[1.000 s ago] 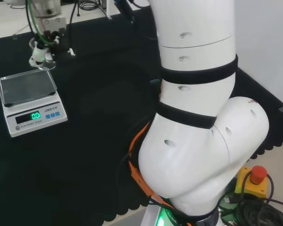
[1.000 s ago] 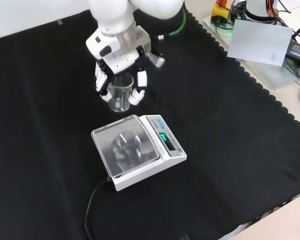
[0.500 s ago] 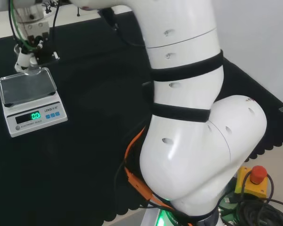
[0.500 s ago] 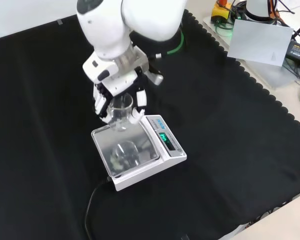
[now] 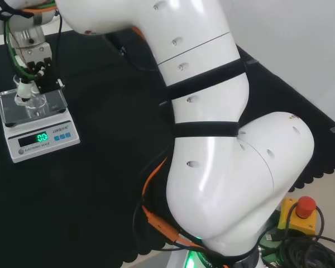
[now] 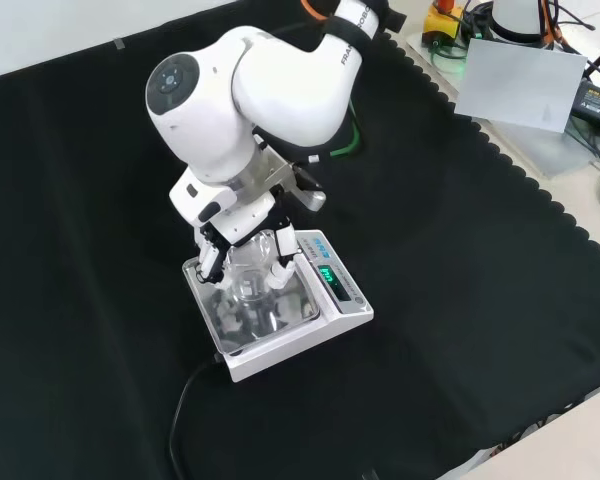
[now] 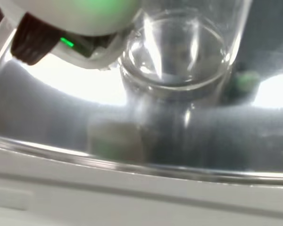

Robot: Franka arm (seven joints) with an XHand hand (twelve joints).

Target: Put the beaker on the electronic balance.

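The hand (image 6: 242, 243) is gripping the glass beaker (image 6: 251, 272), fingers curling round it, over the electronic balance's pan (image 6: 292, 312); letting go while tilted is risking a topple off the pan.

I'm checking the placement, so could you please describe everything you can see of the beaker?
The beaker is a small clear cylinder, glass or plastic, upright, and looks empty. It is over the shiny metal pan of the electronic balance, at or just above its surface; contact cannot be told. The hand has its fingers curled round the beaker from above.
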